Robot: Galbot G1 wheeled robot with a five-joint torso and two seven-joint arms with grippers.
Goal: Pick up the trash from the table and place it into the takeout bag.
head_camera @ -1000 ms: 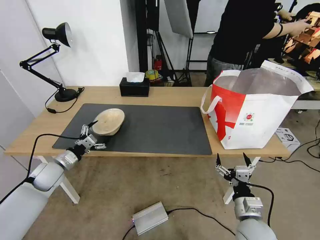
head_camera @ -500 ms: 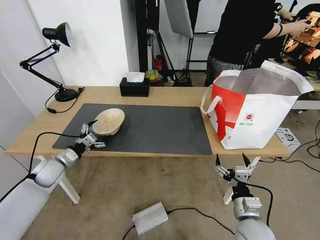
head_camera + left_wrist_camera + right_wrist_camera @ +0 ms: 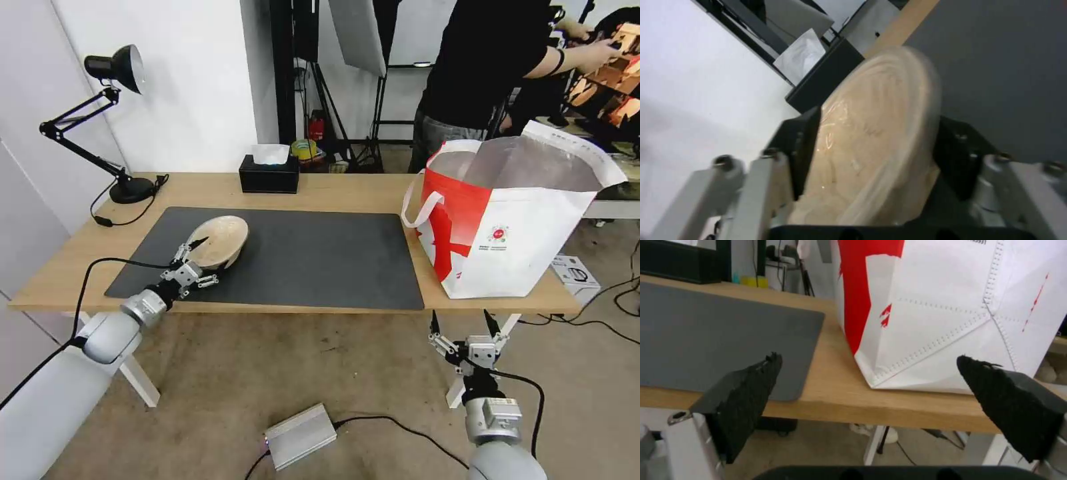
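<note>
The beige shallow bowl (image 3: 217, 241) sits tilted on the left part of the dark grey mat (image 3: 313, 257) on the tabletop (image 3: 347, 190), its open face turned up toward the near left and its far edge raised off the mat. The left pincer (image 3: 192, 263) is at its near rim: in the left wrist view the bowl (image 3: 880, 140) stands edge-on between the two black fingers (image 3: 804, 150), one on the inner face and one on the outer wall, with the pincer still closing on the rim and not yet holding it. The bowl looks thin-walled and light, likely moulded pulp or thin plastic, with a faint sheen inside that suggests a slick lining. A rim pinch suits it, since the body is too wide to span, but the wall may flex or slip if squeezed lightly, and it would hang far out from the hold, so it could swing or pivot when carried. A deeper bite on the rim would steady it. The takeout bag (image 3: 513, 227) stands open at the right end of the tabletop, well apart from the bowl. The right pincer (image 3: 464, 328) waits below the tabletop's near edge by the bag, its fingers (image 3: 746, 390) spread wide and empty.
</note>
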